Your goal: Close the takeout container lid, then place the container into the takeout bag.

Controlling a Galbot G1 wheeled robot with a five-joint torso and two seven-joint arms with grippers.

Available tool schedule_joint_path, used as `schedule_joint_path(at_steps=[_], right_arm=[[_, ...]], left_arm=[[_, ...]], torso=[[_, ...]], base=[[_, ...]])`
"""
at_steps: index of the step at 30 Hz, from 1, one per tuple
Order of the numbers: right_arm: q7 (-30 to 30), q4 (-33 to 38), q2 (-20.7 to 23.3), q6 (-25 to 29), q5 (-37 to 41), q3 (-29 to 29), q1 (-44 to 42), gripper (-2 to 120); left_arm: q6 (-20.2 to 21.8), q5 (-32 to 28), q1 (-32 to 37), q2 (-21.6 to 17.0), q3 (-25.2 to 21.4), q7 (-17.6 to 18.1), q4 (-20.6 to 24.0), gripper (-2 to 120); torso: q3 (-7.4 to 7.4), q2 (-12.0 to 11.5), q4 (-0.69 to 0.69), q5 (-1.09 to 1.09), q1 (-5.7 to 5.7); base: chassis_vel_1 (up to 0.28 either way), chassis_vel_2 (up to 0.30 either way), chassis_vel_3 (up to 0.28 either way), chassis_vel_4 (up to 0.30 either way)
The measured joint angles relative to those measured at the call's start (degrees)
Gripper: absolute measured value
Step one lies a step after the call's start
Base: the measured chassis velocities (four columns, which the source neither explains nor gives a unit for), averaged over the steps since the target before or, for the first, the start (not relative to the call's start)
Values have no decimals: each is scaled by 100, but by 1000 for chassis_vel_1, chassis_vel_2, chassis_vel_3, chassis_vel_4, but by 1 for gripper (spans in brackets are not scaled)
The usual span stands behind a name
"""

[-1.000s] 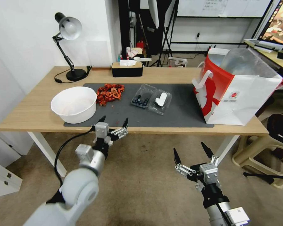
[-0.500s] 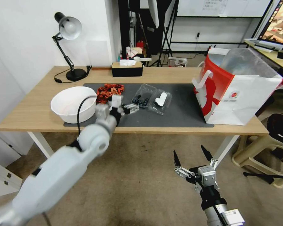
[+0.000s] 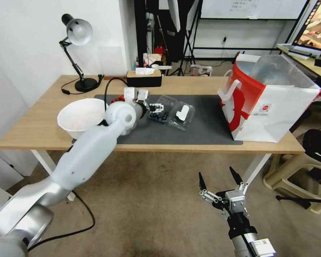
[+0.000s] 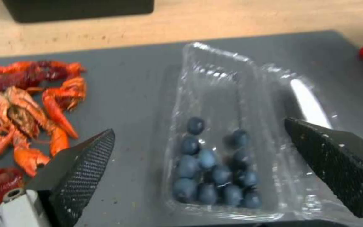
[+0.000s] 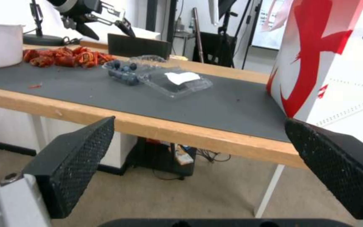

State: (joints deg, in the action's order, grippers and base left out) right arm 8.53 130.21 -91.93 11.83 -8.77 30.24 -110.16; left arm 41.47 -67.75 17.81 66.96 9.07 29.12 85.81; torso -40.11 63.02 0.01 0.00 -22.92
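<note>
The takeout container (image 3: 163, 111) lies open on the grey mat, with dark blue berries (image 4: 215, 176) in one half. Its lid (image 3: 182, 115), with a white label, lies flat on the side towards the bag. My left gripper (image 3: 154, 107) hovers open just above the berry half. In the left wrist view the left gripper (image 4: 199, 126) has one finger on each side of the box, touching nothing. The takeout bag (image 3: 271, 100) stands open at the table's right end, its foil lining showing. My right gripper (image 3: 216, 173) hangs open below the table's front edge, empty.
A white bowl (image 3: 78, 117) sits left of the container, partly behind my left arm. Red crayfish (image 4: 26, 110) lie between bowl and container. A black tissue box (image 3: 143, 78) and a desk lamp (image 3: 78, 35) stand at the back. The mat (image 3: 203, 125) is bare between container and bag.
My left arm has reached forward over the mat to the container. The right gripper has sunk slightly.
</note>
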Motion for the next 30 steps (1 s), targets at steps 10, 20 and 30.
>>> schedule_joint_path(at_steps=[10,20,30], right_arm=[[0,-163,27,59,-35,-33,23,100],[7,-212,26,90,-74,-63,34,100],[10,-237,26,120,-95,-75,28,100]], left_arm=[[114,35,-43,21,22,-20,-262,100],[95,74,28,-57,166,-93,-244,100],[79,90,66,-70,229,-93,-270,100]], torso=[[0,0,0,0,0],[1,0,-1,0,0],[1,0,-1,0,0]], base=[[0,0,0,0],[0,0,0,0],[0,0,0,0]])
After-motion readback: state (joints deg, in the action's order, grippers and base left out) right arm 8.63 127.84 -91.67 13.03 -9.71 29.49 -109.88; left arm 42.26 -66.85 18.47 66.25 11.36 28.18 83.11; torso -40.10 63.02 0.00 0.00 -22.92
